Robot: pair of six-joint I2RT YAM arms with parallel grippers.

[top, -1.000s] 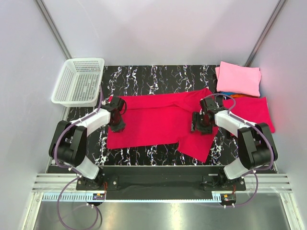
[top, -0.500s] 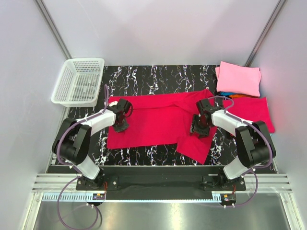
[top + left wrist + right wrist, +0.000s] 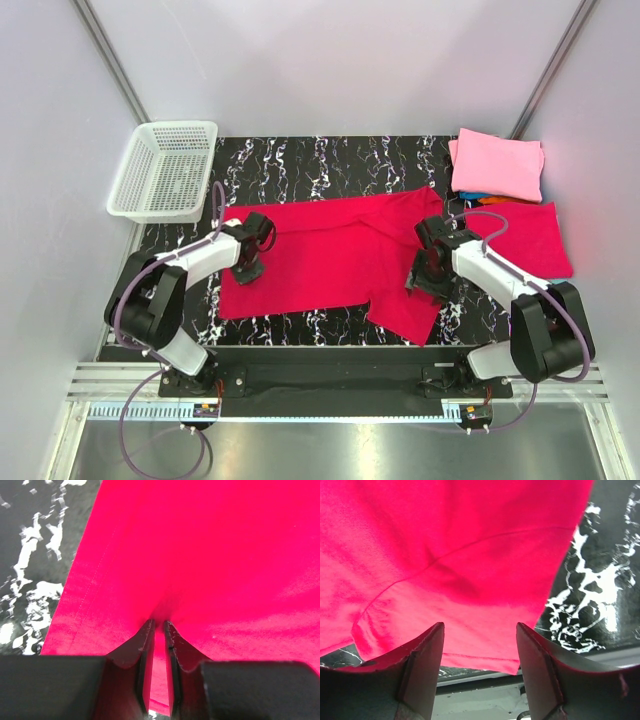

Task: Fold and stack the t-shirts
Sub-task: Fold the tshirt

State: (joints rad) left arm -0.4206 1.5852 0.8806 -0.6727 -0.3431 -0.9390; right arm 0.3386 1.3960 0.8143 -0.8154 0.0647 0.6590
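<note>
Currently the red t-shirt point(image 3: 330, 250) lies spread flat in the middle of the table point(image 3: 330, 160), one sleeve reaching toward the near edge. Left gripper point(image 3: 159, 626) is at the shirt's left edge, jaws nearly together, pinching a small ridge of the cloth (clear in the wrist view). Right gripper point(image 3: 480, 630) sits over the right sleeve, jaws spread wide, cloth below and not gripped. Second red shirt point(image 3: 535, 235) lies folded at far right. Pink shirt point(image 3: 497, 165) lies folded behind it, on blue and orange cloth point(image 3: 476, 196). White basket point(image 3: 165, 170) is at back left, well apart.
</note>
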